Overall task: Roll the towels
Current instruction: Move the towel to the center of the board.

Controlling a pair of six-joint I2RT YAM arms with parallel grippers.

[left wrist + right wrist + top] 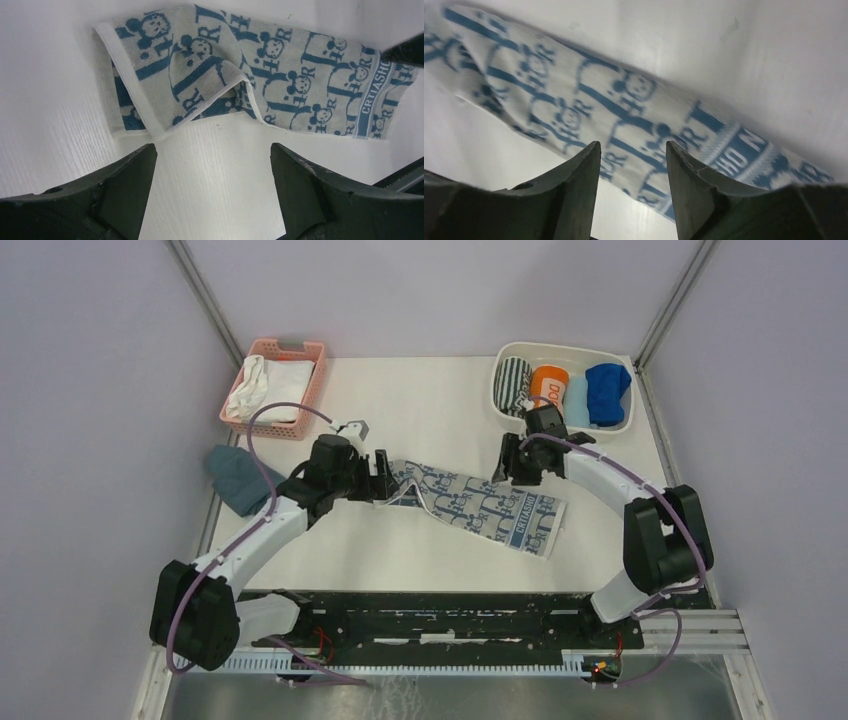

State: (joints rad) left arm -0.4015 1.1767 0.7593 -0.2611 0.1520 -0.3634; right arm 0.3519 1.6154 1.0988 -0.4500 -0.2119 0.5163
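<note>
The long whitish towel with grey-blue print lies stretched slantwise on the table's middle. Its left end is folded over with a corner turned up. My left gripper sits at that left end, open, with only bare table between its fingers. My right gripper hovers over the towel's upper right edge. It is open, and the print shows through the empty gap. The light blue towel and the royal blue towel lie bundled in the white bin.
The white bin at the back right also holds a striped grey roll and an orange roll. A pink basket with white cloths stands at the back left. A dull teal-grey cloth lies at the left edge.
</note>
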